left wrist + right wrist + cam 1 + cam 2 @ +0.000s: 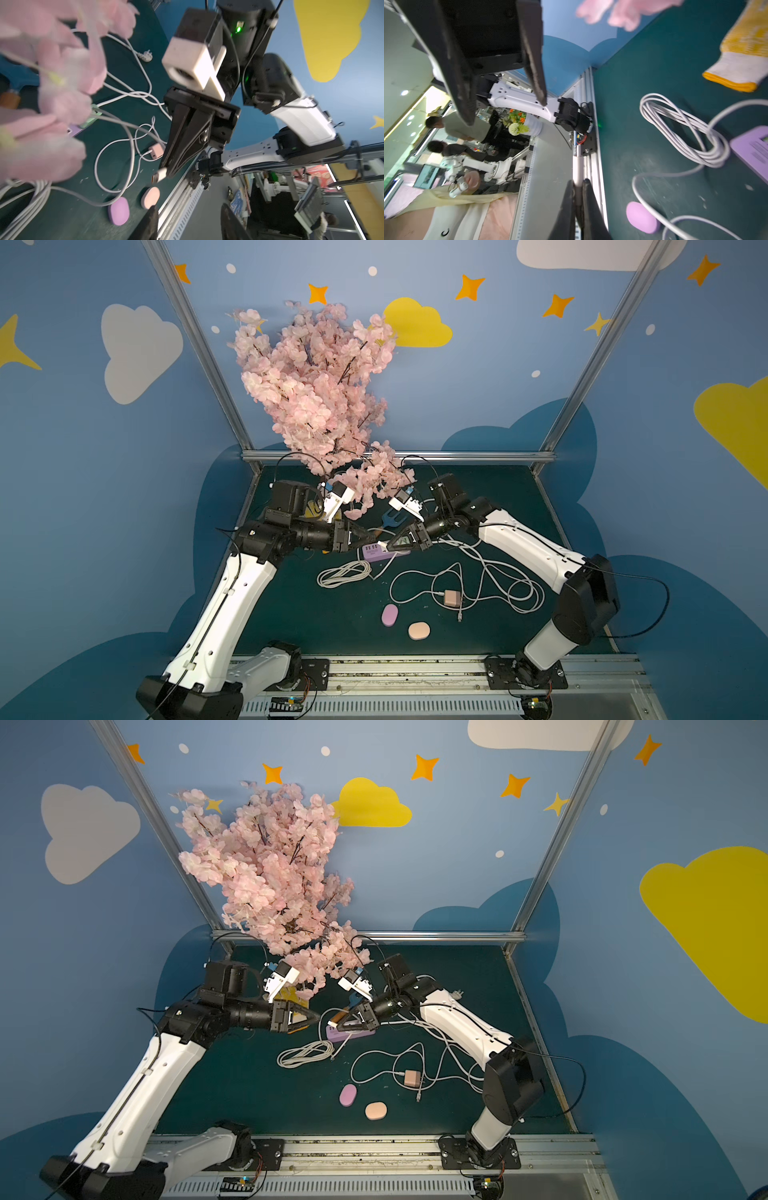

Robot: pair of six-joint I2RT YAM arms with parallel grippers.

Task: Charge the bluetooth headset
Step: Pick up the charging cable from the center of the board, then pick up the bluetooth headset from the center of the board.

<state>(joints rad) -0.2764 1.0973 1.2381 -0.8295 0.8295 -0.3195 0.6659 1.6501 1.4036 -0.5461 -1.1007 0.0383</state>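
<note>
The bluetooth headset lies as two small oval cases near the table's front, a purple case (390, 615) (348, 1095) (118, 211) (642, 217) and a peach case (418, 631) (376, 1110) (150, 197). My right gripper (388, 547) (338, 1027) (578, 182) is shut on a white cable plug (160, 175) (578, 168), held above the purple power strip (374, 552) (353, 1036). Facing it, my left gripper (365, 537) (318, 1017) (190, 224) is open and holds nothing.
A pink charger block (453, 598) (412, 1078) sits among loose white cables. A coiled white cable (344, 574) (685, 128) lies left of it. Pink blossom branches (316, 398) overhang the back. A yellow glove (743, 52) lies behind the left arm.
</note>
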